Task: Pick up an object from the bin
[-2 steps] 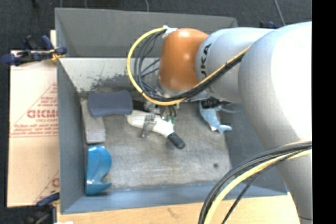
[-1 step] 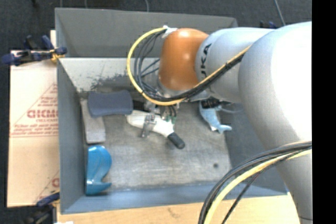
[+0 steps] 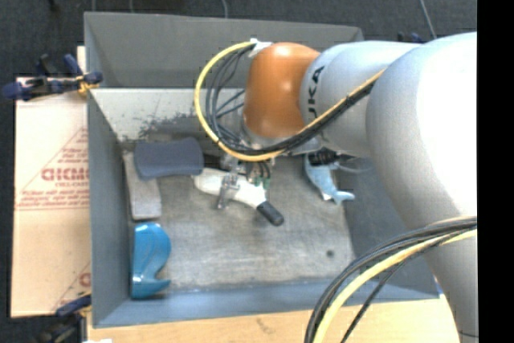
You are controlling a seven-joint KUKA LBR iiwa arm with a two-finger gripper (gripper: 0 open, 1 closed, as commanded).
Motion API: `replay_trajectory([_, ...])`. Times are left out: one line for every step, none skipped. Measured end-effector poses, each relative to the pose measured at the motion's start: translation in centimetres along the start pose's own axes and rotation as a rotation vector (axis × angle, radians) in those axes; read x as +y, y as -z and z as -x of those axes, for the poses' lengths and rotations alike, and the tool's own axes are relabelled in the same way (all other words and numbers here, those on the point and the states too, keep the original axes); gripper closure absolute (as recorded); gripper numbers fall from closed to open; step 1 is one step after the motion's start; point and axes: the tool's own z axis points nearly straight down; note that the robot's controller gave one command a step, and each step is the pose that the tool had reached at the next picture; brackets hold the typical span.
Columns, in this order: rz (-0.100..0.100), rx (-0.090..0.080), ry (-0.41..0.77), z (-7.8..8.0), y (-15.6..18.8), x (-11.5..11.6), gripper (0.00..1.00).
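Showing dull grey across the bin (image 3: 241,253), with dark speckling on its back wall. Showing slate blue on the block (image 3: 169,158) at upper left, pale grey on the flat slab (image 3: 143,193) beneath it, bright blue on the curved piece (image 3: 150,257) in the lower-left corner. Showing white on the small tool (image 3: 213,184) in the middle, with green bit (image 3: 259,187) and black handle (image 3: 271,213); light blue on the fish-like toy (image 3: 325,182) at right. Glowing orange on the wrist cover (image 3: 277,88), white on the arm (image 3: 401,116), yellow and black on the cables (image 3: 210,84).

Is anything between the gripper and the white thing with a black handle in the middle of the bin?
Nothing visible. The gripper hangs directly over the white thing; the dark blue block and the blue fish-shaped toy lie off to the sides.
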Motion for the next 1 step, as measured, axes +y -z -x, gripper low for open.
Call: replay_trajectory([-0.002, 0.002, 0.0, -0.09, 1.31, -0.08, 1.0])
